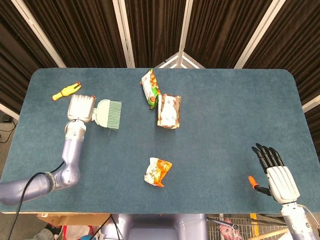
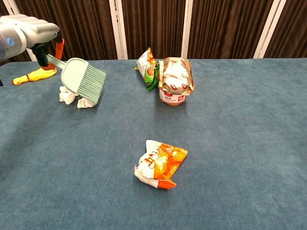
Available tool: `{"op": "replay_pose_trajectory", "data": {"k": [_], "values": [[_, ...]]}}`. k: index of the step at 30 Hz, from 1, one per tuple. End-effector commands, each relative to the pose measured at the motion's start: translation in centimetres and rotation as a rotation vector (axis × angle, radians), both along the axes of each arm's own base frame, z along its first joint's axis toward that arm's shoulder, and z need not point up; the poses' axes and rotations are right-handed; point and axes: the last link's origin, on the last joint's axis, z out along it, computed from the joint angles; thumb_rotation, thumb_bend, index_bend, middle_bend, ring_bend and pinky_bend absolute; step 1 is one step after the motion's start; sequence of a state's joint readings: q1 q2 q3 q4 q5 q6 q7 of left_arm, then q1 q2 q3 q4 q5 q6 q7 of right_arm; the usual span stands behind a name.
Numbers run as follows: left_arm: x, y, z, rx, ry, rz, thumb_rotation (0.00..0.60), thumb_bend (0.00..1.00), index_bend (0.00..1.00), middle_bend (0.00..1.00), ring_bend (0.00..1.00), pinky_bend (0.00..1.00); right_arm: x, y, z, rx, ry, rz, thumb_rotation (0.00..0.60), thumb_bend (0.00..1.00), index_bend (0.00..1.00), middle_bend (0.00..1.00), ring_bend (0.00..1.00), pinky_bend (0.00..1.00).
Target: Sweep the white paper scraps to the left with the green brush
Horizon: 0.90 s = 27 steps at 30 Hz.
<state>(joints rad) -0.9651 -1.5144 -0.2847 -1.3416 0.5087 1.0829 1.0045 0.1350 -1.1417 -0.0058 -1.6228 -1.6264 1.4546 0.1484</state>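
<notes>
My left hand (image 1: 81, 107) (image 2: 29, 34) grips the handle of the green brush (image 1: 108, 114) (image 2: 82, 80), held above the table at the left. In the chest view the brush's bristles hang over the white paper scraps (image 2: 74, 98), which peek out beneath it. The head view hides the scraps under the brush and hand. My right hand (image 1: 275, 172) hovers above the table's near right corner, fingers straight and apart, holding nothing.
A yellow rubber chicken toy (image 1: 65, 92) (image 2: 33, 75) lies far left. A green snack bag (image 1: 149, 88) (image 2: 147, 66) and a cup-noodle tub (image 1: 168, 111) (image 2: 175, 80) sit mid-back. An orange snack packet (image 1: 158, 171) (image 2: 160, 164) lies near the front centre.
</notes>
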Motion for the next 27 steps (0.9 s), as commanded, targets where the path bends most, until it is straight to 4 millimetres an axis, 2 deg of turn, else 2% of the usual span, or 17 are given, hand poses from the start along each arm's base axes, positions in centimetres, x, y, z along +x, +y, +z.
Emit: {"op": "replay_pose_trajectory", "data": {"k": [1,9,15,19,27], "values": [[0.7,1.7,-2.1,-0.020,-0.029,0.028,0.600,0.81,0.78,1.00,1.00,0.98,0.0,0.0,-0.1,0.005,-0.002,-0.001,0.600,0.34,0.00,0.00,0.00,0.00],[2.0,3.8,-5.2,-0.042,-0.054,0.067,0.600,0.81,0.78,1.00,1.00,0.98,-0.1,-0.1,0.1,0.007,-0.016,-0.015,0.600,0.34,0.00,0.00,0.00,0.00],[1.1,4.2,-6.2,-0.042,-0.033,0.104,0.600,0.81,0.78,1.00,1.00,0.98,-0.2,-0.1,0.1,0.007,-0.016,-0.018,0.600,0.34,0.00,0.00,0.00,0.00],[-0.2,4.1,-5.8,-0.037,-0.013,0.118,0.600,0.81,0.78,1.00,1.00,0.98,-0.2,-0.1,0.2,0.006,-0.015,-0.021,0.600,0.34,0.00,0.00,0.00,0.00],[-3.8,3.2,-2.6,0.002,0.019,0.153,0.600,0.81,0.78,1.00,1.00,0.98,-0.2,0.1,0.2,0.000,-0.008,-0.013,0.600,0.34,0.00,0.00,0.00,0.00]]}}
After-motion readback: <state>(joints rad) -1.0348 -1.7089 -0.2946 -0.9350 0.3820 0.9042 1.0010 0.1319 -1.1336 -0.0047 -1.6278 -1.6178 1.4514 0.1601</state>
